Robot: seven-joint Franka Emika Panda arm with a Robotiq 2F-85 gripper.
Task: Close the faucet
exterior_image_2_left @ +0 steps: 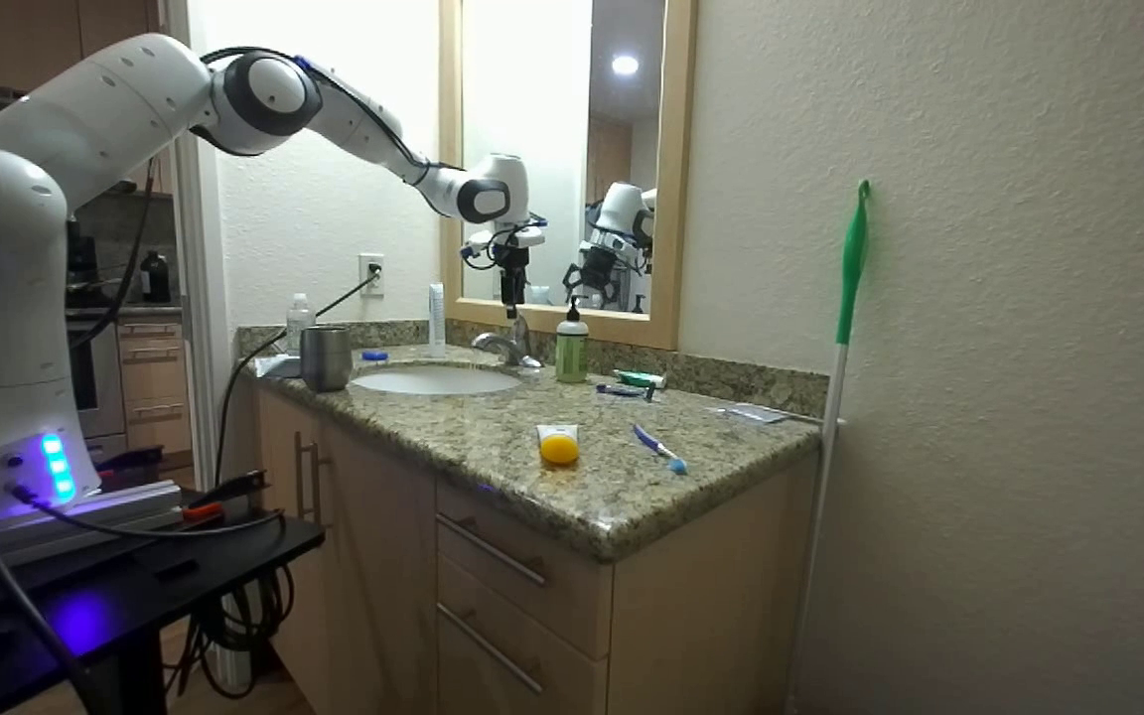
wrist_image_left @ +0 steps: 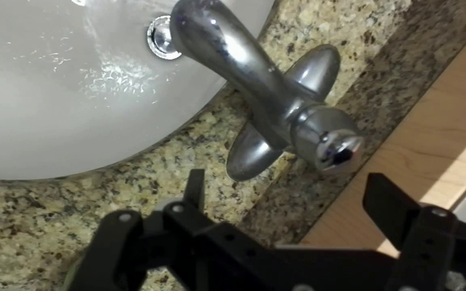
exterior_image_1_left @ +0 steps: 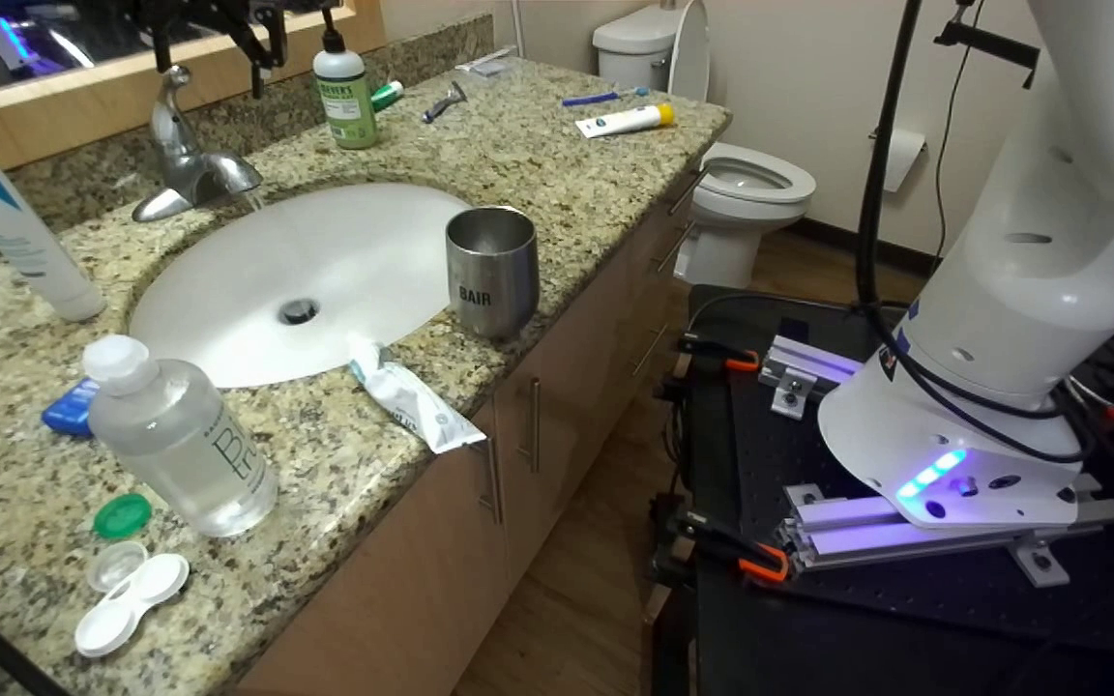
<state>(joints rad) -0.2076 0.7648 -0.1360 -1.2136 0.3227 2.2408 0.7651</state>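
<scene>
The chrome faucet (exterior_image_1_left: 194, 174) stands at the back rim of the white sink (exterior_image_1_left: 228, 261). Its handle (exterior_image_1_left: 173, 87) points up on top. A thin stream of water (exterior_image_1_left: 255, 201) leaves the spout, and rippling water (wrist_image_left: 119, 79) shows in the basin in the wrist view. My gripper (exterior_image_1_left: 210, 81) is open and empty, above and close to the handle. In an exterior view the gripper (exterior_image_2_left: 512, 310) points down just over the faucet (exterior_image_2_left: 507, 346). In the wrist view the faucet (wrist_image_left: 265, 89) lies ahead of the spread fingers (wrist_image_left: 285, 173), with the handle end (wrist_image_left: 340, 149) apart from both.
A green soap bottle (exterior_image_1_left: 346, 101) stands beside the faucet, and a white tube (exterior_image_1_left: 20, 227) on its opposite side. The mirror frame (exterior_image_1_left: 131, 92) and backsplash are close behind. A steel cup (exterior_image_1_left: 492, 275) and a clear bottle (exterior_image_1_left: 185, 445) stand at the counter front.
</scene>
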